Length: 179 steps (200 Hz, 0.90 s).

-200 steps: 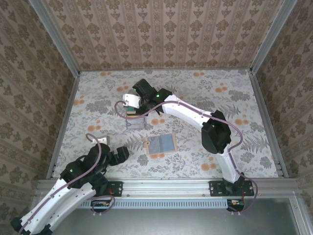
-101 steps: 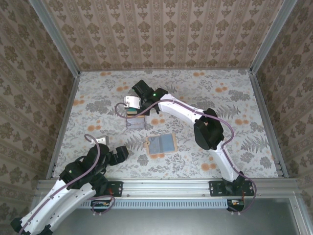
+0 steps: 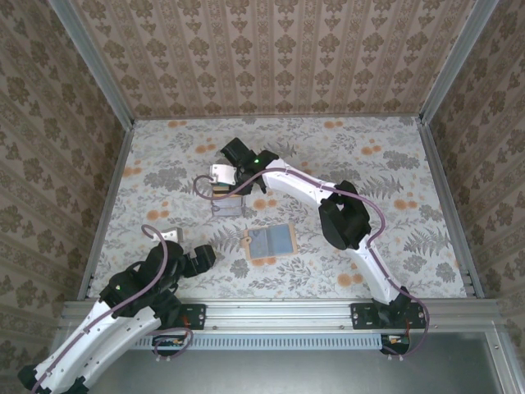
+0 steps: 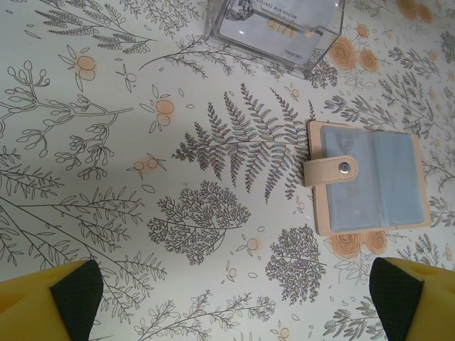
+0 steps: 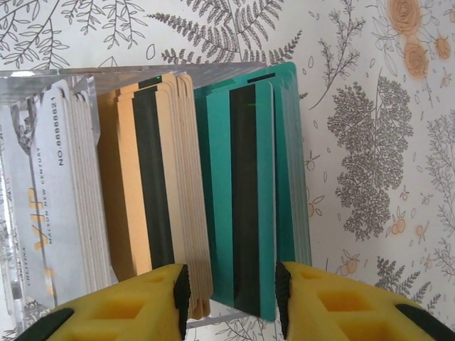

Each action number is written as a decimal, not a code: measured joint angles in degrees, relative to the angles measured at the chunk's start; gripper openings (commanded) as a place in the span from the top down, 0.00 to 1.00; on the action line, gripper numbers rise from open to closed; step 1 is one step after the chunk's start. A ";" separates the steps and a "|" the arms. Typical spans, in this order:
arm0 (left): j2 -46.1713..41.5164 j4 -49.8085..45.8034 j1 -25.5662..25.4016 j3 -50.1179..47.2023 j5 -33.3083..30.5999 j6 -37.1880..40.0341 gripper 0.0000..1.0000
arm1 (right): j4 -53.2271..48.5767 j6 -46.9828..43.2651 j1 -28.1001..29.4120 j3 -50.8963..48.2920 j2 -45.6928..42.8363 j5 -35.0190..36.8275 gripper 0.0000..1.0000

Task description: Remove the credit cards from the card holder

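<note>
Floral-print table (image 3: 394, 164), patterned wallpaper walls on three sides.

Top external: the right arm reaches to the far left-centre. The right gripper (image 3: 222, 187) hangs over a clear box (image 3: 227, 205). The card holder (image 3: 271, 242) lies open and flat mid-table, nearer than the box and apart from it. The left gripper (image 3: 203, 258) sits low at the near left, well short of the holder.

Left wrist: the left gripper (image 4: 231, 291) is fully spread, its fingers (image 4: 67, 302) at the two bottom corners with bare table between them, holding nothing. The card holder (image 4: 370, 181) is at right, grey-blue inner face up, with a tan strap (image 4: 328, 170) and snap folded across the left panel. The clear box (image 4: 274, 28) is at the top edge, with a pale card showing inside.

Right wrist: the credit cards (image 5: 156, 185) stand on edge in the clear box (image 5: 43, 78), in three packs: grey-lilac cards (image 5: 50, 199) left, yellow cards (image 5: 153, 185) middle, teal cards (image 5: 245, 192) right. The right gripper (image 5: 231, 298) has its jaws partly apart, straddling the near end of the front teal card. A sliver of the yellow pack shows between one pad and that card, so no clamp is seen.
</note>
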 measured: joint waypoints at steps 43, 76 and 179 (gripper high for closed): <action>0.00 0.00 0.00 0.00 0.02 0.00 0.00 | 1.51 2.19 -0.37 0.37 0.00 1.75 0.54; 0.11 0.11 0.00 0.00 0.11 0.02 0.00 | 3.89 5.92 -0.48 -2.16 -1.77 2.01 0.53; 15.58 18.32 -1.01 -3.50 7.28 -0.09 0.21 | 20.85 37.68 -0.50 -44.17 -39.36 3.06 0.49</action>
